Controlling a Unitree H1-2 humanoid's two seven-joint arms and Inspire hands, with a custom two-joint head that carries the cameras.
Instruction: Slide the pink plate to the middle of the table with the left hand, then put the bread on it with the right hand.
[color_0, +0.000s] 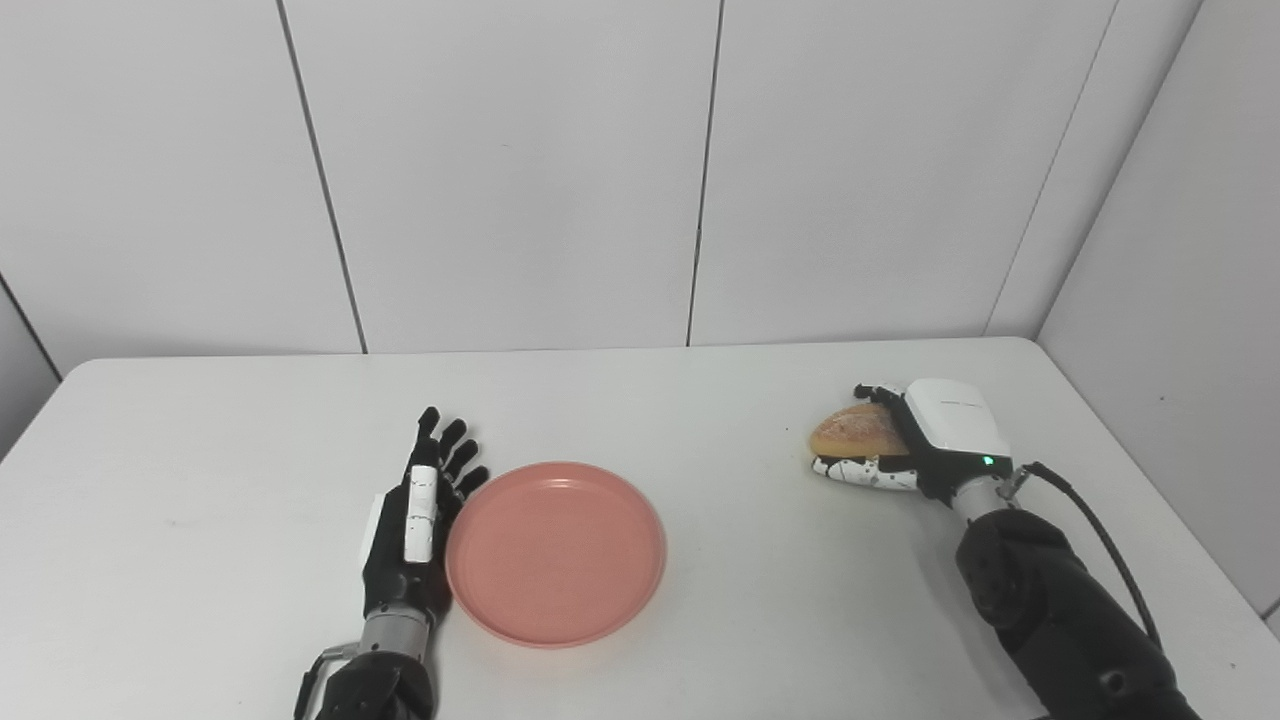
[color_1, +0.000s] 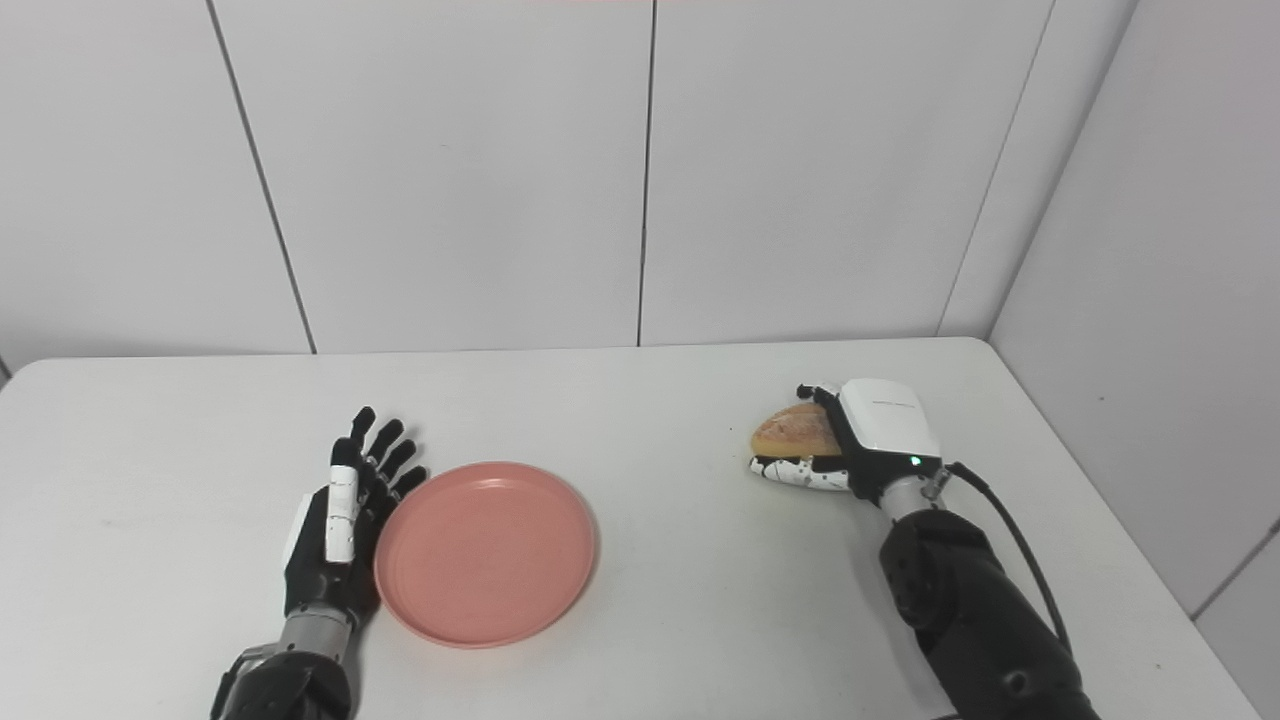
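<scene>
Left hand (color_0: 415, 520): resting flat, fingers spread, holding nothing — touching pink plate's (color_0: 556, 552) left rim.
Right hand (color_0: 925, 440): wrapping around the bread (color_0: 857, 431) — near table's (color_0: 700, 400) right side.

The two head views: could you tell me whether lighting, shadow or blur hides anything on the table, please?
Left eye view: light is even, shadows are faint, and the pink plate shows no glare. The left robot hand beside it is sharp. Right eye view: equally clear, with the bread in the right robot hand crisp, though slightly soft in texture.
</scene>
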